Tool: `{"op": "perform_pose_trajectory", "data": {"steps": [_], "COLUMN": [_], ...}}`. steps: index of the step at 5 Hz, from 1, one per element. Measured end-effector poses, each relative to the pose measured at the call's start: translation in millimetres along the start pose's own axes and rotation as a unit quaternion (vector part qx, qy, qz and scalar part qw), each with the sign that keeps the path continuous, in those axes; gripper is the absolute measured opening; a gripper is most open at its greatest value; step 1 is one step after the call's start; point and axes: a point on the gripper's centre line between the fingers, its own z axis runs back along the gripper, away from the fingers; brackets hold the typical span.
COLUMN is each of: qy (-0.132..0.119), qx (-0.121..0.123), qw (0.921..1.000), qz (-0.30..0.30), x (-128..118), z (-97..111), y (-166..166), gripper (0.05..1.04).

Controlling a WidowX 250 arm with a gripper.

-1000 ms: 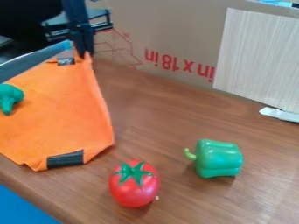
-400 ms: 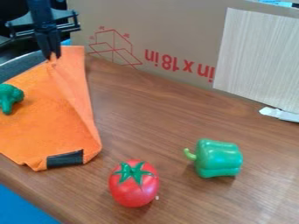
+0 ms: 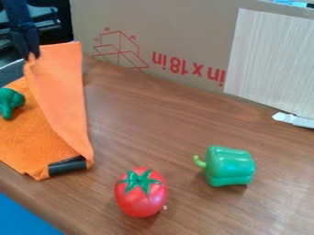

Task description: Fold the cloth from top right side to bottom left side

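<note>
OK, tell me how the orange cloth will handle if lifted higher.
Probably floppy: the cloth hangs in a soft fold from the gripper. It looks thin, so likely light for its size. The green broccoli resting on it may roll or drag along.

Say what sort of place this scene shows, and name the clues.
Probably a robot test bench: a black gripper holds an orange cloth over a wooden table, beside a toy-like tomato and green pepper.
</note>
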Motion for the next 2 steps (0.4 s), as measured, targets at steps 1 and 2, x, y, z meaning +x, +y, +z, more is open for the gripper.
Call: {"op": "perform_pose_trajectory", "data": {"steps": [1,2], "qy": [-0.003,-0.007], "qx": [0.007,0.012], "qw": [1.0,0.9999], "qz": [0.002,0.009], "x": [6.2,11.1], "z": [1.0,1.3], "y": [12.5,25.9], "gripper": [0.058,0.058]}}
